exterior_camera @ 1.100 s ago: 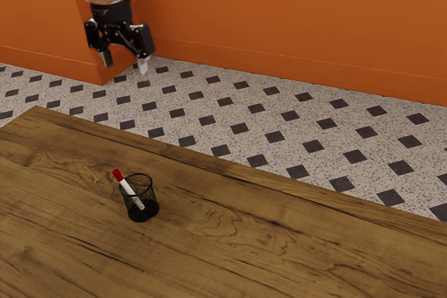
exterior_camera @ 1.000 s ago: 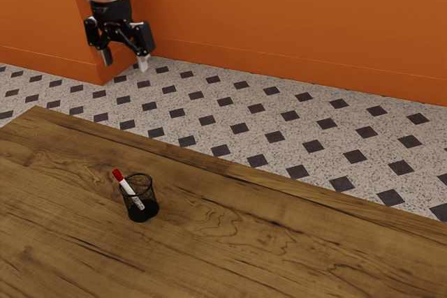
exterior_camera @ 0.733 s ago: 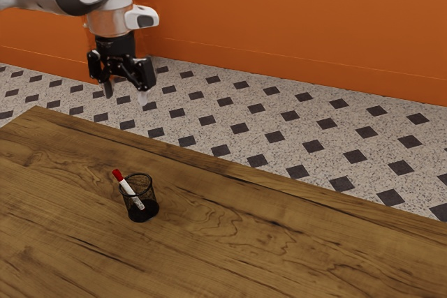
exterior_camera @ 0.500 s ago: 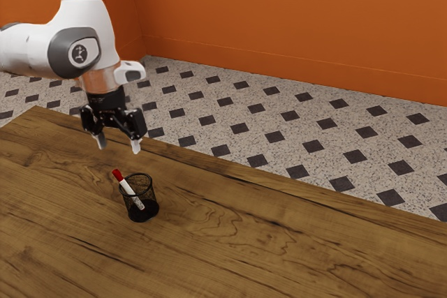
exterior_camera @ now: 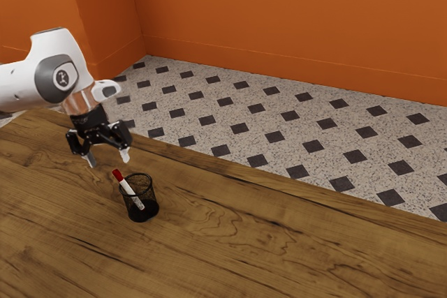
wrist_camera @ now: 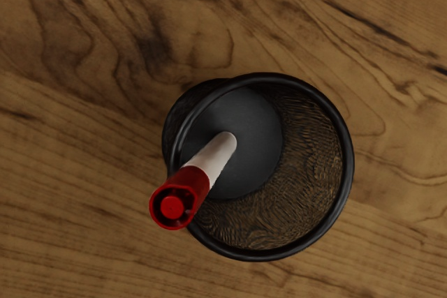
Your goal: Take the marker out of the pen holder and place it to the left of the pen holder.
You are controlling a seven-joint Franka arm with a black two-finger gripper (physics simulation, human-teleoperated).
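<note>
Black two-finger gripper (exterior_camera: 108,159) is wide open, totally empty; round black mesh pen holder (wrist_camera: 348,172) kinda walls in the red-capped white marker's lower end, marker (wrist_camera: 213,157) leaning.

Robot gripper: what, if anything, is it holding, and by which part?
Nothing is held: the gripper is open, and the marker leans in the pen holder.

Hand (exterior_camera: 107,161) lower, more tilted, shifted toward exterior view's left; now near marker (exterior_camera: 128,188), open fingers apart.
</note>
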